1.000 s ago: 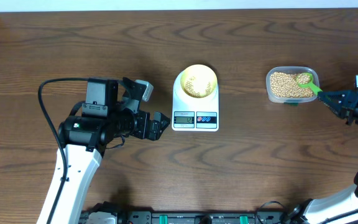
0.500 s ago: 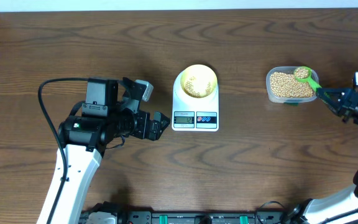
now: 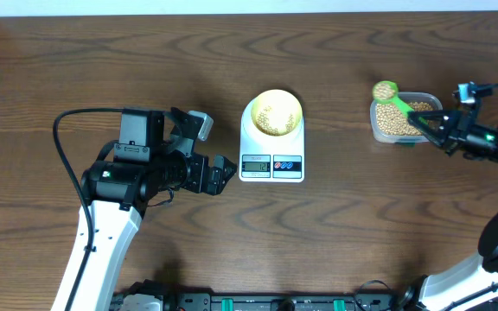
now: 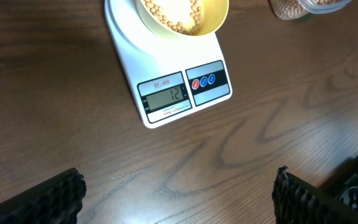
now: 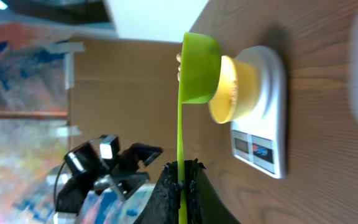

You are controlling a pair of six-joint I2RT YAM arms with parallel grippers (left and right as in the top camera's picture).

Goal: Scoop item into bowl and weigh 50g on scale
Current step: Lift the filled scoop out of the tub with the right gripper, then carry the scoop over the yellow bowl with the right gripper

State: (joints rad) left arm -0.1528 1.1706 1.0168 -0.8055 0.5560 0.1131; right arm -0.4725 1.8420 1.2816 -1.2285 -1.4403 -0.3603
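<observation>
Stretching wide under everything is the dark brown wooden desk (image 3: 387,233). The bulkiest thing on it is the left arm. Its left pincer (image 3: 221,174) is spread wide with nothing between the fingers and faces the front of the flat white digital scale (image 3: 271,151), which lies just ahead of it.

The right pincer (image 3: 439,131) is clamped tight on the tail end of a lime-green plastic scoop (image 3: 385,89). The scoop's cup reaches well out ahead of the fingers and carries a heap of small round tan beans (image 3: 386,87). Directly below the handle sits the clear rounded-rectangular plastic tub (image 3: 430,97), which holds the rest of the beans. The cup hangs about over the tub's rim on the side farther from the right pincer.

Farther ahead of that pincer, across a bare strip of desk, the small pale-yellow shallow bowl (image 4: 216,17) rests on the scale with a thin layer of beans in it. The display seems to read 12, so I'd say there is a good way to go.

Those beans look hard, light and quick to roll, and a tilted cup would likely scatter them. The thin handle is gripped far from the load, so any wobble would show at the cup. Nothing stands between the tub and the bowl. The bowl looks light enough to be nudged off the scale, and the left arm sits beyond the scale, clear of the path.
</observation>
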